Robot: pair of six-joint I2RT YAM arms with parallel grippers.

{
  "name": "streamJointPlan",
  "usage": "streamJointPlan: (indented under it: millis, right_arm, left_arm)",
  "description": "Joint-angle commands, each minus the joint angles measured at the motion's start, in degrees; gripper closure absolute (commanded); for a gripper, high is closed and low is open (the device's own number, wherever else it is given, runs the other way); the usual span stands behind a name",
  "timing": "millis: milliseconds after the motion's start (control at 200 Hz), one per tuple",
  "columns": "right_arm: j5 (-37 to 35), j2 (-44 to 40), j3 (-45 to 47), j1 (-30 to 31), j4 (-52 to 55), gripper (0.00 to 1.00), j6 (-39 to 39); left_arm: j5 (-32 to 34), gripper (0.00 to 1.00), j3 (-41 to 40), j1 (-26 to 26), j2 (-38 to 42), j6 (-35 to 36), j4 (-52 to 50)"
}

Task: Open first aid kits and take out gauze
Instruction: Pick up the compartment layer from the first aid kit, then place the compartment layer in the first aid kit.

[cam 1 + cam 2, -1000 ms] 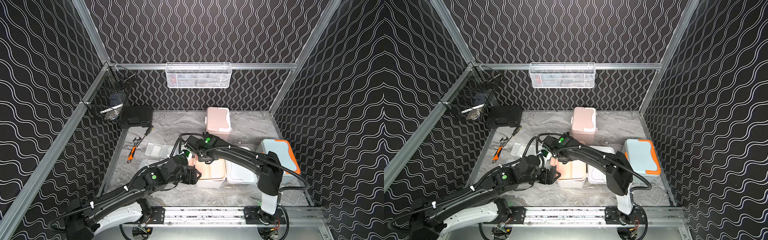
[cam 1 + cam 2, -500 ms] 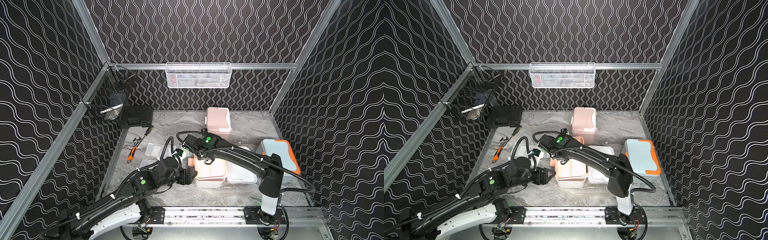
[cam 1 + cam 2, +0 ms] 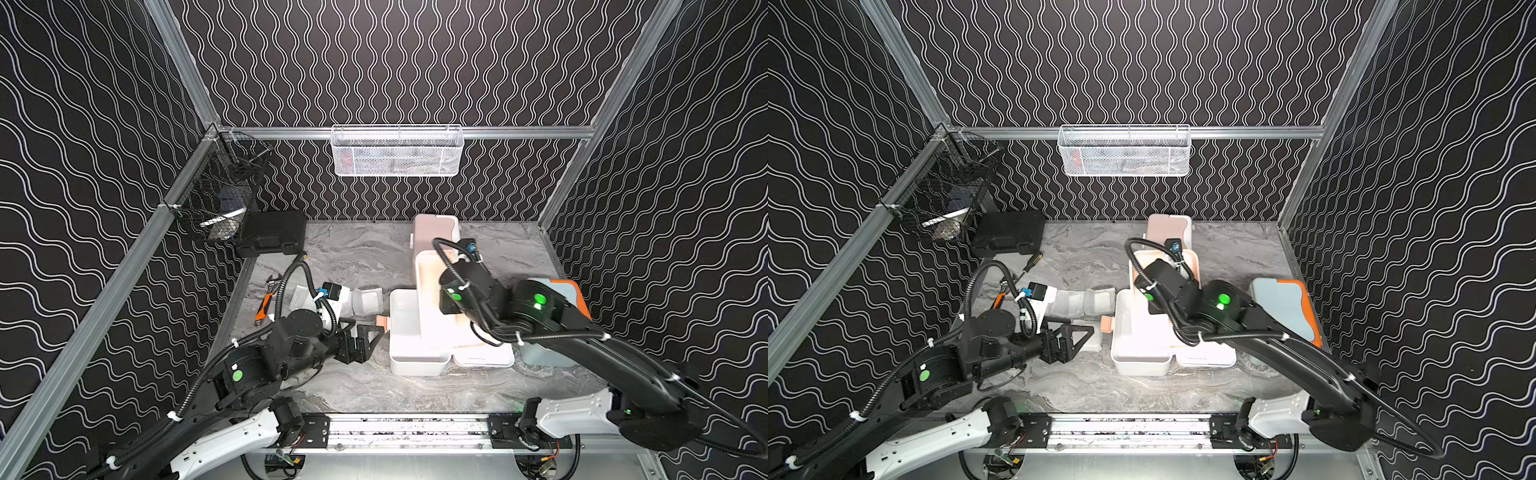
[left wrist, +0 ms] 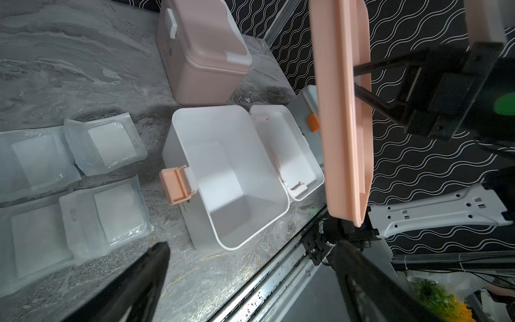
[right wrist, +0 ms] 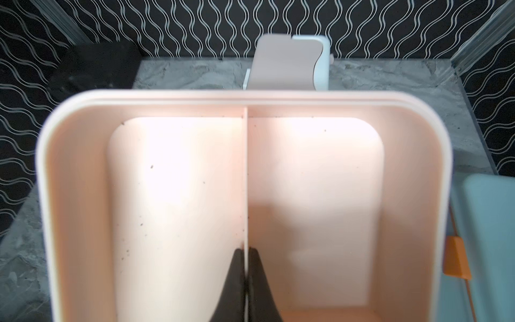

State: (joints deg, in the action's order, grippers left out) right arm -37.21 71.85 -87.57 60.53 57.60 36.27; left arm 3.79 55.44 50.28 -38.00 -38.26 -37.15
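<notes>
Right arm has swung toward 3 o'clock and hoisted the peach tray [image 3: 428, 274] clear of the white kit [image 3: 415, 365]; a second ago the tray sat in the box. Left gripper [image 3: 368, 341] has eased back toward 9 o'clock, and its jaws have gone from part-open to fully spread, with nothing between them.

Right gripper [image 5: 245, 251]: jaws pressed together on the tray's centre divider [image 5: 245, 181], tray hanging over the box. Both tray compartments are bare in the right wrist view.

White kit: mid-table, lid [image 3: 486, 357] laid open at its 3 o'clock, peach latch [image 3: 382, 322] hanging out at 9 o'clock. Left wrist view shows the interior bare.

Gauze [image 4: 111, 212]: four packets flat on the table [image 3: 353, 257] at 9 o'clock of the white kit, partly hidden by the left arm in both top views.

Pink kit [image 3: 436, 228] at 12 o'clock, lid down. Blue kit [image 3: 1285, 309] at 3 o'clock, lid down, partly behind the right arm.

Reading: the white kit looks finished — tray out, box cleared. Two kits are left to open. The tray probably needs setting down before the right arm can work a latch.
</notes>
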Motion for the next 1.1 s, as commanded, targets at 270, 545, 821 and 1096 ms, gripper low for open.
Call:
streamJointPlan:
  millis: [270,545,821,1096]
  right_arm:
    - [-11.43,-21.20,10.46,-0.06,-6.67,1.00,-5.03]
    - [-14.07,-25.51,13.21,-0.05,-6.39,1.00,-4.65]
    - [-10.84,-20.50,12.79,-0.06,-7.08,1.00,-5.49]
    - [-2.84,-10.49,10.82,-0.49,-7.79,1.00,-4.34]
  left_arm:
    - [3.37,0.01,7.78,-0.02,0.75,8.08,-3.42]
    - [1.32,0.01,7.56,-0.01,-4.64,8.56,0.11]
    - [1.66,0.01,6.18,-0.01,-11.57,6.29,0.13]
    - [-2.95,0.01,1.78,-4.05,-16.01,5.00,1.66]
